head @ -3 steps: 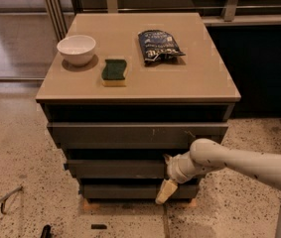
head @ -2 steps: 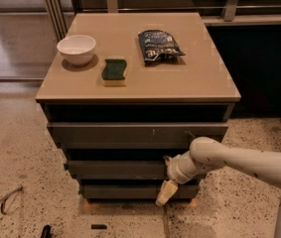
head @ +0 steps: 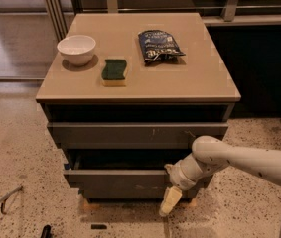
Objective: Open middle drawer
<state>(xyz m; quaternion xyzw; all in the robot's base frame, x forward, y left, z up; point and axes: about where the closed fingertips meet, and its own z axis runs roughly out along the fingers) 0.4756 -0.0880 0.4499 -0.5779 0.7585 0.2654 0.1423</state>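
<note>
Low before the cabinet (head: pixel 137 86) foot: gripper (head: pixel 170 201). The arm (head: pixel 239 160) behind it ran off the right edge, its base out of sight. The wrist (head: pixel 187 172) just above the claw covered the right end of the middle drawer (head: pixel 115 182). Drawer's inside, up-left: too dark to read. Bag (head: pixel 158 45), far above: print illegible. Dark thing (head: pixel 45 230), far left: cut by the bottom edge.

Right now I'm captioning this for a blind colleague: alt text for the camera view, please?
A white robot arm reaches from the right, its hand pointing down at the front of the middle drawer of a grey cabinet, which looks partly pulled out. On top sit a white bowl, a green sponge and a dark snack bag.
</note>
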